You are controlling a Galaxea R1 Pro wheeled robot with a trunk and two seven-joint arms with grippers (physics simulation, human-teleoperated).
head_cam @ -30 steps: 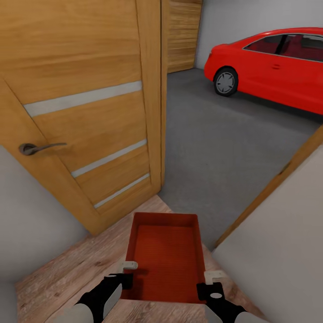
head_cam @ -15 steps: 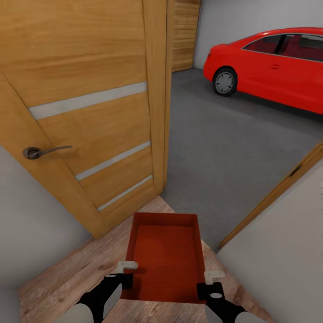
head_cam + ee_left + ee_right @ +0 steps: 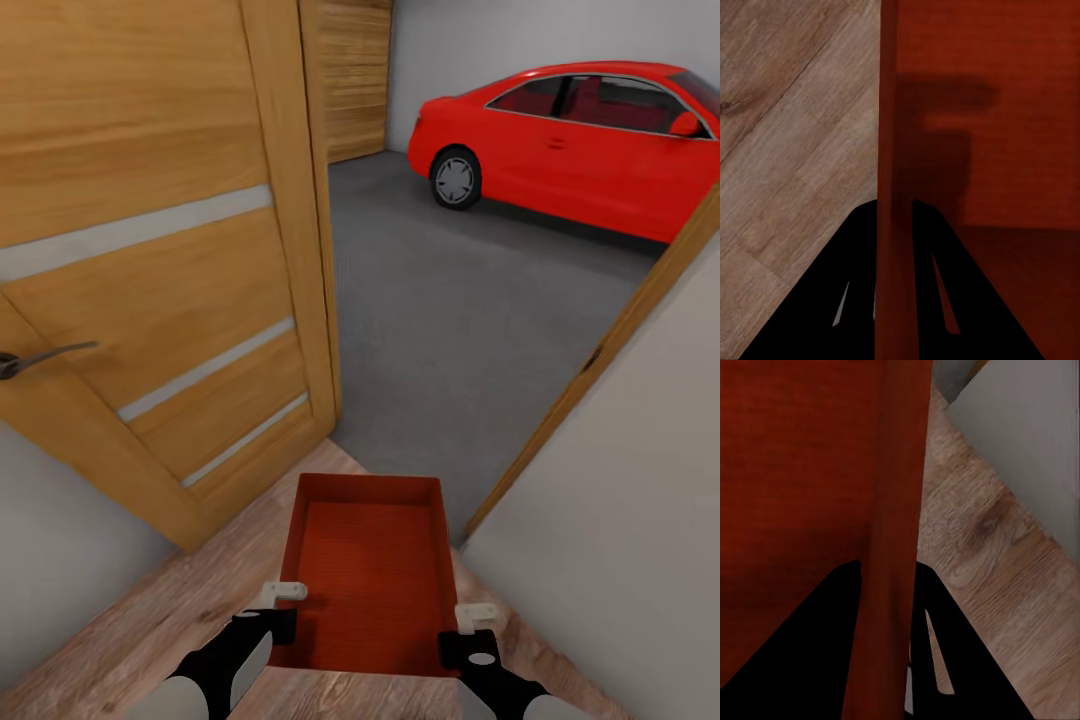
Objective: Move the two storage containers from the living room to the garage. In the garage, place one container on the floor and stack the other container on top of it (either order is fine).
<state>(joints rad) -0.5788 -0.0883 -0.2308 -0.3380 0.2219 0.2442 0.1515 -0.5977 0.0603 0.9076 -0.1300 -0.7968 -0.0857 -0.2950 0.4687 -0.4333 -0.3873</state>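
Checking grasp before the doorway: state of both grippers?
Left gripper: shut on the bin, left wall.
Right gripper: shut on the bin, right wall.

even bright render light, soft shadows, slightly blurry textures

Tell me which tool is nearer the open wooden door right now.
Left. The left tool grips the container's left wall, on the side where the door stands. The right tool grips the container's right wall, beside the white wall.
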